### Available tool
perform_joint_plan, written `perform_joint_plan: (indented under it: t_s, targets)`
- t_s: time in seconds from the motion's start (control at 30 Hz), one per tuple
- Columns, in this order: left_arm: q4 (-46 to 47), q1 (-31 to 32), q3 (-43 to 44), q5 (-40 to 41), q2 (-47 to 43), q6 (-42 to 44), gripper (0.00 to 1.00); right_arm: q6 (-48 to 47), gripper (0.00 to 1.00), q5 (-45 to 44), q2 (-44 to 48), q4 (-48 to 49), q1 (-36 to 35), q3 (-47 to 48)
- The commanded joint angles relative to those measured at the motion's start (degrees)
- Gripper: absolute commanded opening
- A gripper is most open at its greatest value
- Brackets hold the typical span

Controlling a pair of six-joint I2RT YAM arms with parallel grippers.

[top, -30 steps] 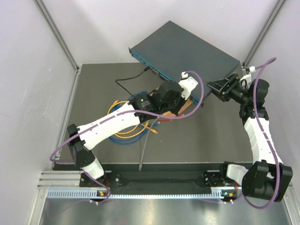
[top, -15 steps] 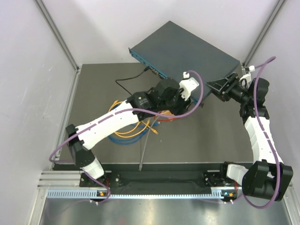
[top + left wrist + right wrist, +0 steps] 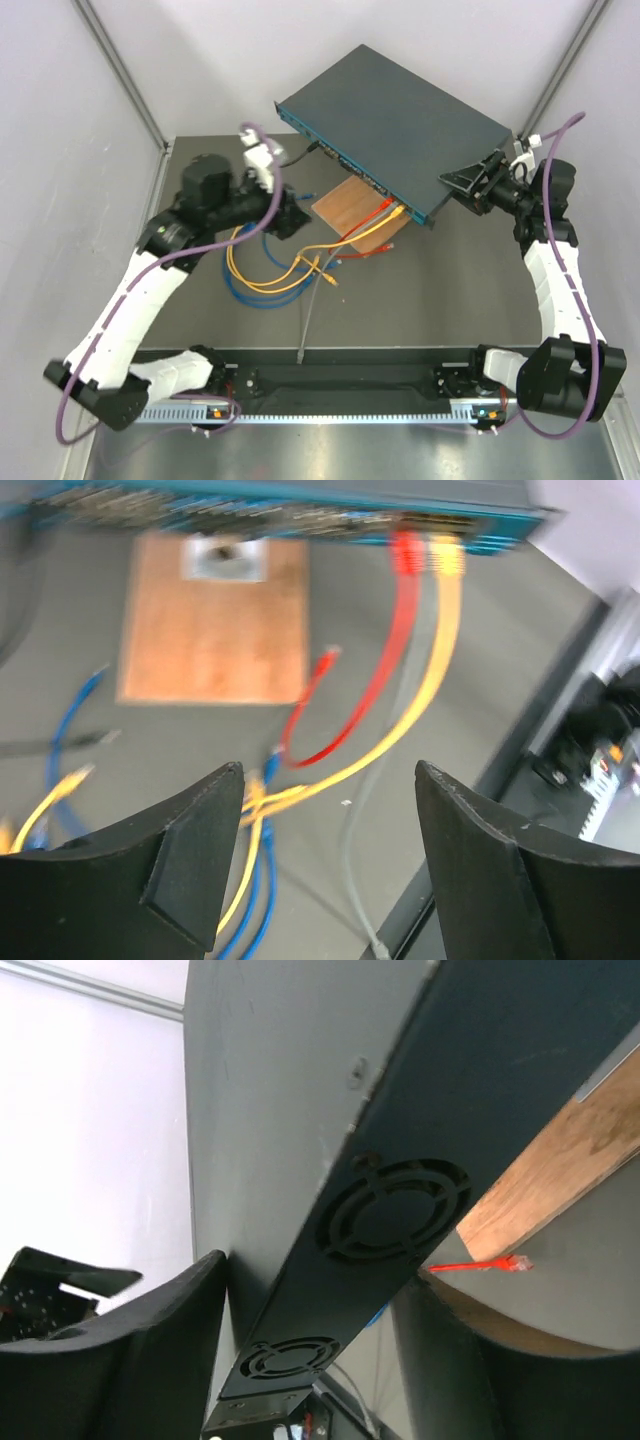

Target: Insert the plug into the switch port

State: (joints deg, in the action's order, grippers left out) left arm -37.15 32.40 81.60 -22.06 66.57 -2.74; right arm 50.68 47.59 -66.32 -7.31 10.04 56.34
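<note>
- Right now your left hand is spread wide with nothing between its fingers. It hangs over the loose cables, well back from the switch.
- The switch sits at the far side of the surface. Its front edge lies over the wooden board, and its thin socket face is turned toward the left arm.
- At the right end of that face, a red plug and a yellow plug sit side by side in neighbouring ports. The left wrist view is blurred, so you cannot tell whether either has latched.
- Your right hand straddles the fan end of the switch, with one finger on the top face and one beneath. It is opening, letting go of the box.
- By the look of it, the insertion itself is done and you are at the let-go stage.
- Next, judge the seating before you trust it: bring the left wrist camera to a steady view of the two plugs.
- If one stands proud, come in straight along the port's axis and press it home, with the right hand bracing the switch.
- Only then ease the right hand away, without dragging the box or tugging the cables.
</note>
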Motion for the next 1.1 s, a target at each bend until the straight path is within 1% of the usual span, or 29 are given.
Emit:
perform_joint_plan:
  t_s: [0.0,0.03,0.1,0.13,0.2,0.23,0.33,0.37,0.4,0.47,0.53,0.57,0.67,0.7,0.8,0.93,1.07]
  targets:
    - [-1.35,-8.99,-4.77,-3.77,-3.45,-4.46,0.71,-7.43,0.71,-2.42,-1.0,1.96,-0.99,3.6]
    - [-2.22,-15.11,-7.4,-3.51,-4.07,-4.9,0.68,-8.74,0.83,-2.59,-0.91,1.08,-0.82,4.39]
    - [-3.45,-22.0,-9.35,-4.74,-3.46,-4.82,0.63,-10.67,0.91,-2.86,-0.65,-1.29,-0.64,5.18]
    - [-3.98,-28.47,-10.66,-5.96,-1.98,-4.38,0.61,-11.29,0.99,-2.94,-0.47,-2.26,-0.55,6.14]
    - [-4.95,-33.96,-11.64,-5.89,0.31,-1.5,0.58,-13.92,1.0,-3.47,0.14,-5.16,-0.46,7.2]
    - [-5.3,-36.94,-12.25,-4.67,3.02,-0.69,0.54,-14.63,1.0,-3.73,0.4,-5.95,-0.38,8.17]
    - [-4.7,-40.65,-13.3,-2.72,8.99,2.21,0.48,-17.7,1.0,-5.05,1.55,-8.76,-0.11,9.84]
    - [-3.56,-40.75,-13.57,-1.76,10.24,2.56,0.48,-18.59,1.0,-5.58,1.81,-10.69,-0.11,10.37]
    - [-3.2,-40.75,-13.49,-1.49,11.47,4.92,0.47,-20.42,1.0,-5.93,2.07,-11.66,-0.02,10.89]
    - [-2.06,-40.84,-13.49,-1.93,15.42,6.69,0.44,-22.1,1.0,-6.81,2.69,-14.03,0.24,12.21]
    - [-1.0,-40.84,-13.14,0.26,19.63,7.57,0.41,-24.3,1.0,-7.51,3.04,-15.71,0.59,13.7]
    - [-1.35,-41.01,-12.7,0.53,21.05,7.84,0.35,-24.92,1.0,-7.43,3.3,-16.93,0.77,14.06]
    - [0.23,-41.28,-13.22,1.76,24.66,8.45,0.3,-26.24,1.0,-7.43,4.18,-18.26,1.38,15.29]
    - [0.84,-41.37,-13.4,2.11,25.19,8.72,0.26,-26.59,1.0,-7.25,4.27,-18.7,1.56,15.56]
    - [2.08,-42.77,-14.19,3.43,26.77,9.77,0.2,-27.21,1.0,-6.81,4.19,-19.84,2.17,16.79]
    - [0.59,-44.09,-14.54,5.1,29.67,12.49,0.18,-27.38,1.0,-6.37,3.84,-20.2,2.87,17.4]
    - [-0.12,-44.09,-16.12,4.58,30.99,14.78,0.2,-27.47,1.0,-6.2,3.05,-20.2,3.05,17.49]
